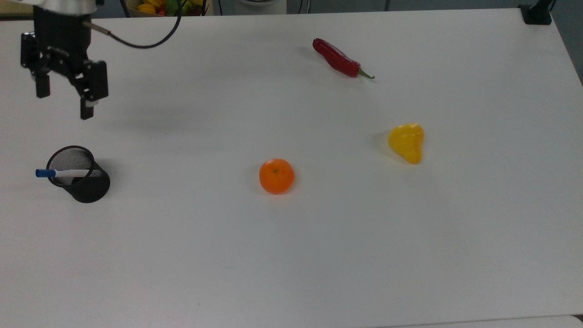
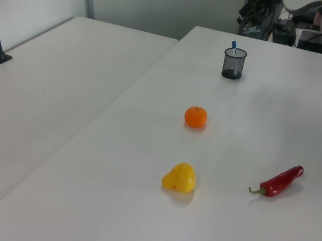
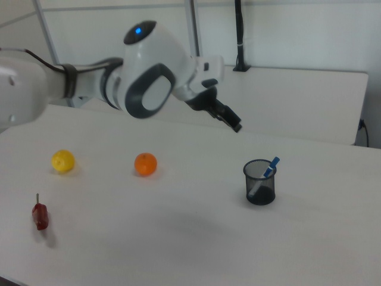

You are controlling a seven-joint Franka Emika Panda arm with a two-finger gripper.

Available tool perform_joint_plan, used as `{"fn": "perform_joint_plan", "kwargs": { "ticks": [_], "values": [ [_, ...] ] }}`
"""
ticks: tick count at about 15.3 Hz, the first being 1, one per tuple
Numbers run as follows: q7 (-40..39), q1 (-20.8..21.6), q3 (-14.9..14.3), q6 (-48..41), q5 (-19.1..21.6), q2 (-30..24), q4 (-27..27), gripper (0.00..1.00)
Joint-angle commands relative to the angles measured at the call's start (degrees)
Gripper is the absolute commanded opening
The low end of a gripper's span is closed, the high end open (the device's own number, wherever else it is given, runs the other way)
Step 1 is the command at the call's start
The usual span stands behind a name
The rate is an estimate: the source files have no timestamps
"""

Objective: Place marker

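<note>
The marker (image 1: 63, 173) is white with a blue cap and stands tilted inside a black mesh cup (image 1: 86, 184), its capped end sticking out over the rim toward the top view's left. The cup (image 3: 260, 185) and marker (image 3: 266, 171) also appear low in the right view's right half, and the cup (image 2: 233, 65) sits far back in the left view. My gripper (image 1: 63, 100) hangs open and empty above the table, well clear of the cup, toward the top view's upper left. In the right view the gripper (image 3: 231, 121) is up and left of the cup.
An orange (image 1: 276, 176) lies mid-table, a yellow pepper-like fruit (image 1: 406, 142) to the top view's right, and a red chili (image 1: 338, 58) near the far edge. A fruit bowl (image 1: 159, 6) sits at the top edge. A black cable (image 1: 136, 43) trails from the wrist.
</note>
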Motion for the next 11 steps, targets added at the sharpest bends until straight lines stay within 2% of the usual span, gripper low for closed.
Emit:
{"fn": "perform_joint_plan", "kwargs": {
  "ticks": [1,3,5,8,11],
  "values": [
    [0.1,0.2,4.8,-17.5,1.2,-8.2,-0.9,1.0],
    [1.5,0.0,7.8,-30.5,1.2,-9.5,2.3,1.0],
    [4.2,-0.5,10.4,-39.8,1.3,-9.8,5.8,1.0],
    [6.3,-0.7,16.0,-46.1,1.4,-10.2,6.8,1.0],
    [6.9,-1.2,20.0,-49.1,1.4,-11.7,7.1,1.0]
  ]
}}
